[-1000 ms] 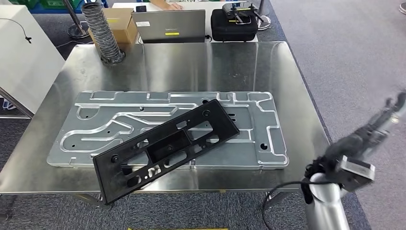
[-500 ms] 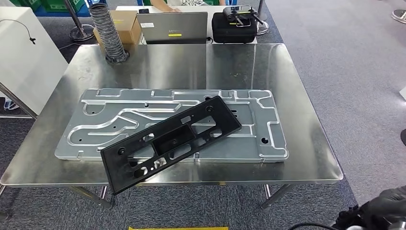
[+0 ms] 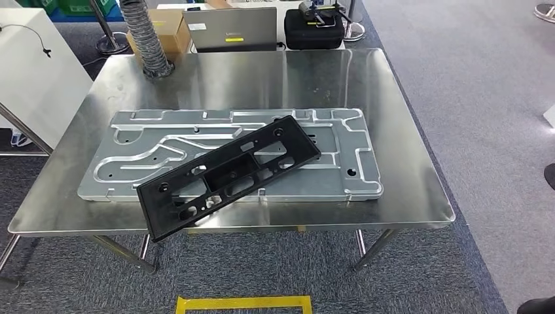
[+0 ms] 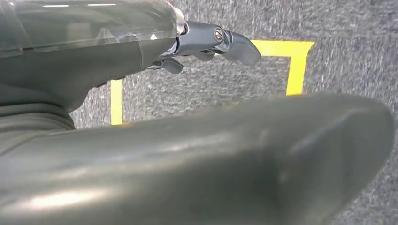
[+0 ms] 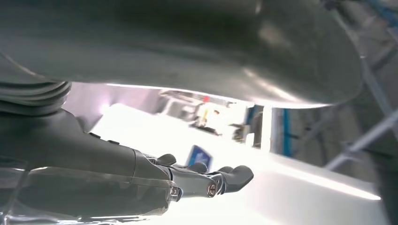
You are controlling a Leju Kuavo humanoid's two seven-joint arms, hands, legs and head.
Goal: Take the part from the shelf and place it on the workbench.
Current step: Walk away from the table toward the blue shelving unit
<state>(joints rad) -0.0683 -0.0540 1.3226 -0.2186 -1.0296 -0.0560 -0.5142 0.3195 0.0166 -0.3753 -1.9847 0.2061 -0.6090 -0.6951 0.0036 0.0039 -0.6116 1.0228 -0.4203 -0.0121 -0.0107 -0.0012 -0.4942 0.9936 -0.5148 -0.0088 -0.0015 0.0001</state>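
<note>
The black part (image 3: pixel 228 176) lay flat on the steel desk (image 3: pixel 406 163), resting slantwise across a large grey metal plate (image 3: pixel 353 140), with its lower corner jutting just past the desk's near edge. A second before, your right arm had been raised at the desk's right side, and half a second before only a dark tip of it showed at the lower right corner; at this moment the head view had no arm over the desk at all. The whole scene had also slid slightly in the frame, which suggested the camera itself had moved rather than the part or plate. In the wrist views, the left robot hand (image 4: pixel 206 44) hung over grey carpet and a yellow tape square (image 4: pixel 295 65), fingers apart and holding nothing. The right robot hand (image 5: pixel 202 180) likewise had its fingers spread and empty, against a bright blurred background. With the part on the desk and both hands free, the placing looked finished, though that overhanging corner might have wanted watching.
</note>
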